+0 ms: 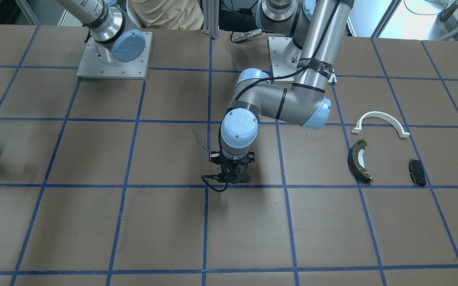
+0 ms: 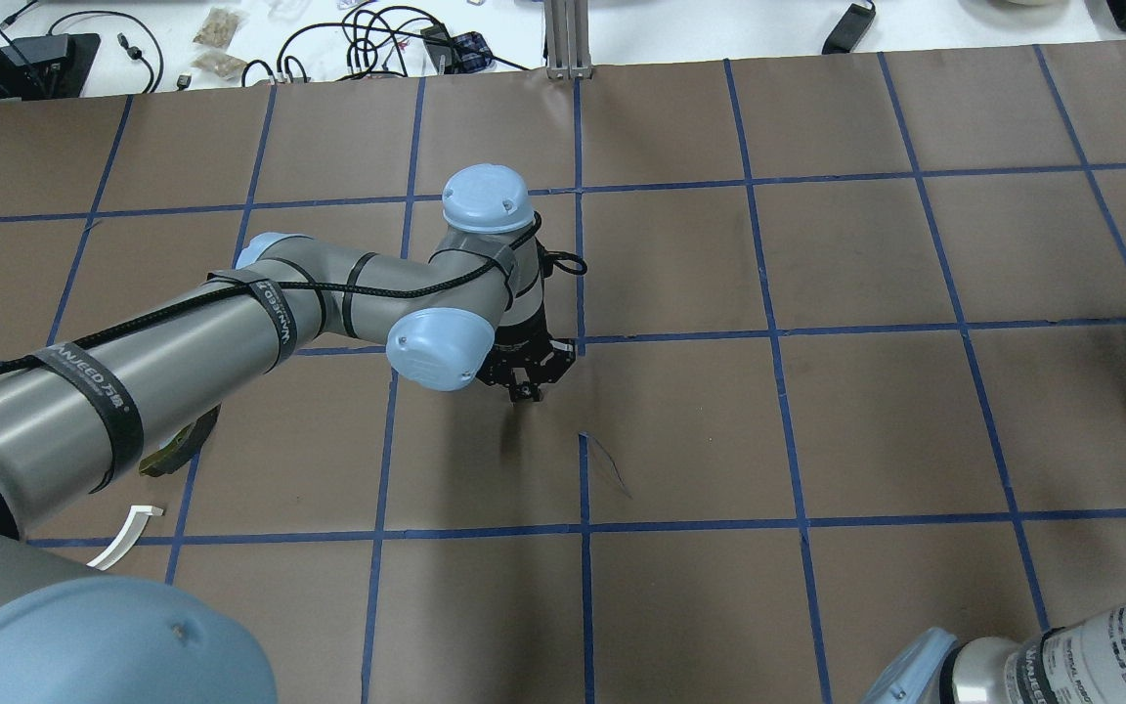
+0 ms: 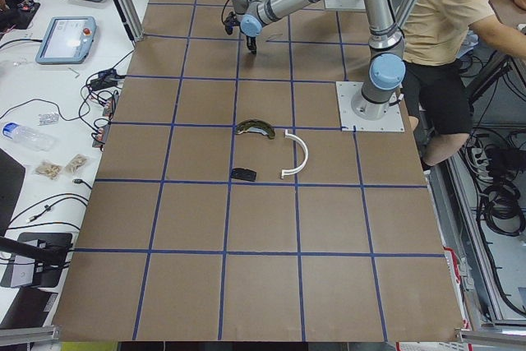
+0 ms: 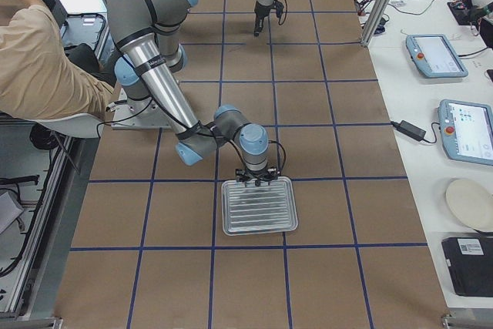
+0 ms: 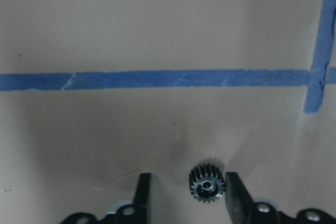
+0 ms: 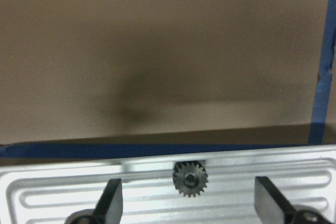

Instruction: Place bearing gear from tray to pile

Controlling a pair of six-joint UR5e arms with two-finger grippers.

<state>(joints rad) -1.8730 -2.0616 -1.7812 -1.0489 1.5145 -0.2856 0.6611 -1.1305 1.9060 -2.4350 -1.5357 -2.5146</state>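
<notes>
Left wrist-mounted cam is the useful one here. The left gripper [image 5: 186, 184] has its fingers [image 5: 142, 195] spread apart with nothing clamped. A small black cog, call it the loose gear [image 5: 206, 184], lies flat on the brown paper between them. It's tucked right up by one finger with a clear gap to the other, and I can't tell if it actually touches.

Right wrist-mounted cam is similar. The right gripper [image 6: 188, 192] is also wide apart and empty, with the tray gear [image 6: 190, 178] lying roughly midway between its fingers on the tray [image 6: 58, 195], close to the rim.

Progress-wise I'd call it halfway at best. One gear is off the tray but sits mid-table, well apart from the pile [image 3: 261, 129], which is the white arch [image 1: 380, 114], brake shoe [image 1: 354, 161] and brake pad [image 1: 417, 172]. It needs grabbing and carrying over, and the other gear isn't lifted yet.

The front-facing cam shows the whole pile but neither gear. Overhead hides most of the pile behind the left arm and catches only the tray's edge.
</notes>
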